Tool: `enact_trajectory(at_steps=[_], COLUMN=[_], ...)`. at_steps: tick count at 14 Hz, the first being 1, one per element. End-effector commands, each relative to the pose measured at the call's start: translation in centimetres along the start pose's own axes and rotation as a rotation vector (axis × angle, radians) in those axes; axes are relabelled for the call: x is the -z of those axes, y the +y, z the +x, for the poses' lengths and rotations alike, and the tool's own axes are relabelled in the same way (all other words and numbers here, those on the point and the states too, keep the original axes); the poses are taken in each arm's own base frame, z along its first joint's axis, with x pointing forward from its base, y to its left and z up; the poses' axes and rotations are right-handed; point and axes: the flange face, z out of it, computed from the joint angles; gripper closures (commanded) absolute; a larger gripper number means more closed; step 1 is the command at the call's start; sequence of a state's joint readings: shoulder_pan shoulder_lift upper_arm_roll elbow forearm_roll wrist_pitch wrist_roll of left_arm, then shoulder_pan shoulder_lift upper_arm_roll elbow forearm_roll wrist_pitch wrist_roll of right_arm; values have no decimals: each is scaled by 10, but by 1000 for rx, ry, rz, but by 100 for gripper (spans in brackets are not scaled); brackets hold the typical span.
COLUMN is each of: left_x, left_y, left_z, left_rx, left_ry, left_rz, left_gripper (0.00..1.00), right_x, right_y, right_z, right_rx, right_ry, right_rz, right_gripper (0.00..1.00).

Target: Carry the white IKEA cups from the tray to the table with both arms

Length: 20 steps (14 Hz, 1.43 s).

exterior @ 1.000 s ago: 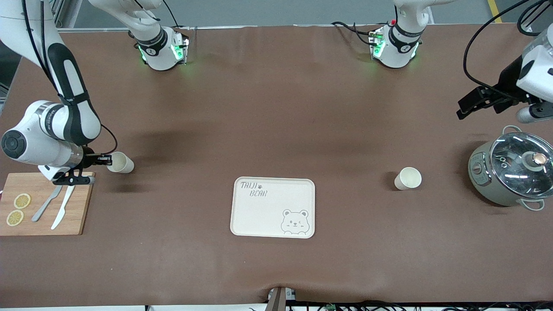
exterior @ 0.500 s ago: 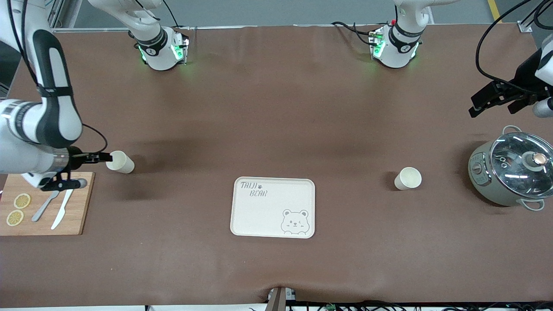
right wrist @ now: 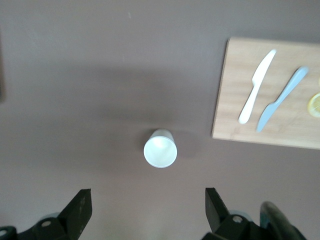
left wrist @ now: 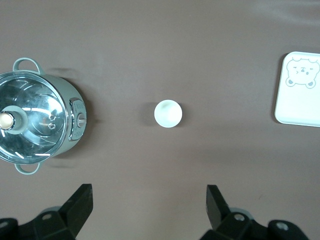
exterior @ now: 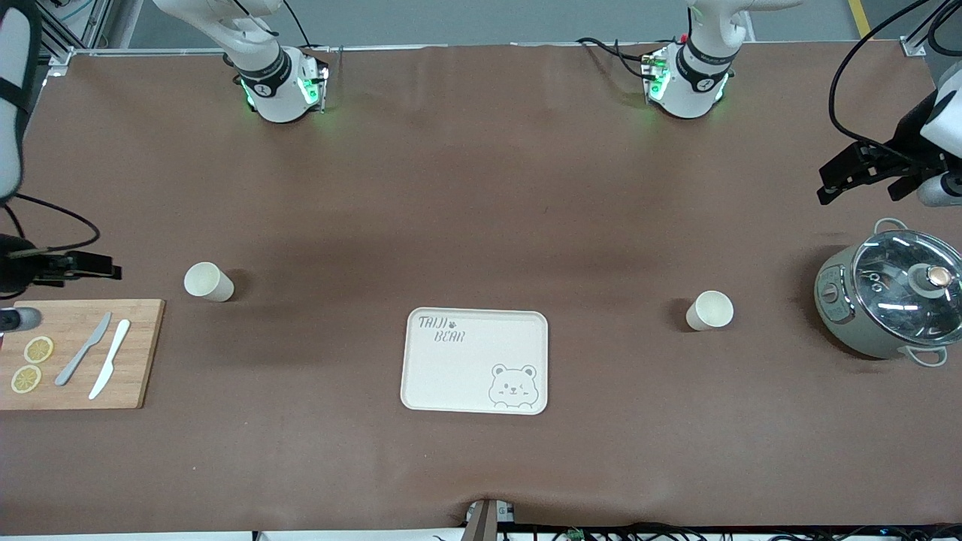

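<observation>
Brown cloth covers the table, on which stand two white cups, one cream tray, one wooden board and one lidded pot. Toward the right arm's end lies the wooden board, carrying two knives, one grey and one white, and two lemon slices. The right gripper hangs over bare cloth just above the board's edge, its fingers spread wide and holding nothing; in the right wrist view the fingers stand well apart. The first cup stands upright near the board, clear of that gripper and untouched. The tray, printed with a bear, lies midway between the cups and nearer the front camera. The second cup stands upright between tray and pot. The left gripper hangs over the cloth at the left arm's end, well apart from the second cup, fingers spread and empty.
</observation>
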<state>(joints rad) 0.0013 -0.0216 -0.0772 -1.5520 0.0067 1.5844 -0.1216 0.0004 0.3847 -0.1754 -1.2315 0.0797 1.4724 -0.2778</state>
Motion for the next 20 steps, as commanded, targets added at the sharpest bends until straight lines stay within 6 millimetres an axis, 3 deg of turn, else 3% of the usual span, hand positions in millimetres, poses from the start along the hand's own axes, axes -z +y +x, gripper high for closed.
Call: enact_trajectory(at_steps=[1, 3, 6, 10, 13, 20], left_x=[2, 2, -3, -3, -12, -11], left_y=[-1, 0, 2, 2, 5, 7], left_z=[2, 1, 4, 4, 9, 8], left_rx=[-12, -9, -10, -10, -14, -12], left_ry=[-8, -8, -15, -12, -24, -26], left_rz=[16, 10, 7, 5, 5, -24], left_gripper=[0, 0, 0, 0, 0, 0], right_x=[64, 79, 83, 93, 80, 87], right_y=[-16, -49, -63, -71, -59, -54], right_z=[-24, -46, -81, -113, -118, -123], right_rx=[24, 62, -114, -126, -161, -151], right_ry=[92, 32, 6, 12, 16, 17], right_rz=[-8, 8, 27, 35, 54, -26], right_gripper=[0, 0, 0, 0, 0, 0])
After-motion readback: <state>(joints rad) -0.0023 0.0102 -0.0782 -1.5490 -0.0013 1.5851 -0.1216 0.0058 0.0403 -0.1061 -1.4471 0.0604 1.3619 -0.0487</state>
